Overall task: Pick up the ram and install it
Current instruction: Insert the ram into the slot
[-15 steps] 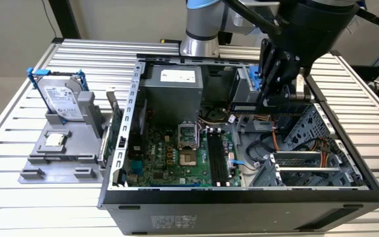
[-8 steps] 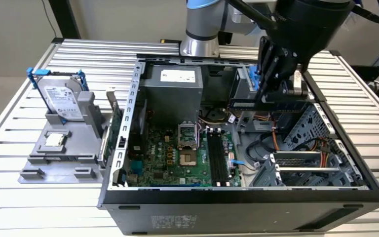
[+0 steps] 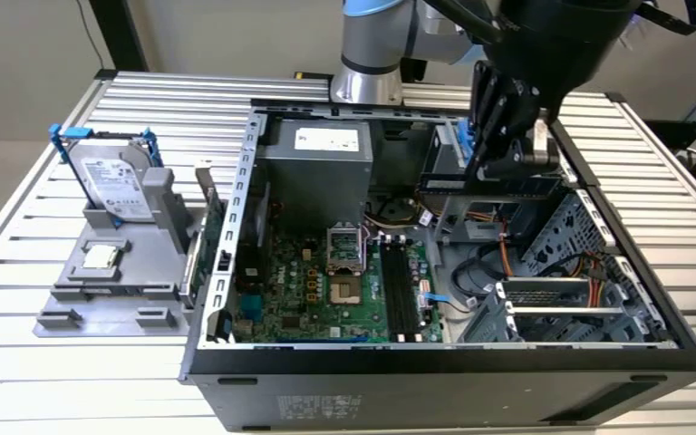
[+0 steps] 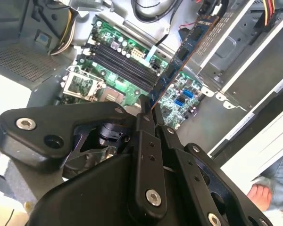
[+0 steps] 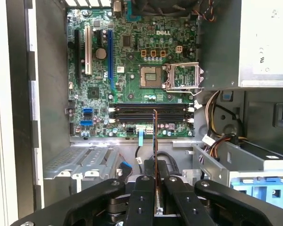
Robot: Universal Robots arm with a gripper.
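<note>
The ram (image 4: 181,54) is a long, thin, flat stick: a dark board with a row of small black chips along its face and a brownish edge. I have it pinched near the middle in my gripper (image 5: 154,169), fingers closed on it, so about half of its length juts out on each side of them. It hangs in the air over the open computer case (image 3: 221,272), to the side of the motherboard (image 5: 132,80), seated in none of its memory slots (image 5: 151,113). In the first wrist view it appears edge-on, as a thin line.

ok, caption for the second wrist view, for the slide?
Second wrist view: gripper shut on the middle of the ram, stick held off to the side of the memory slots, not yet seated.
</note>
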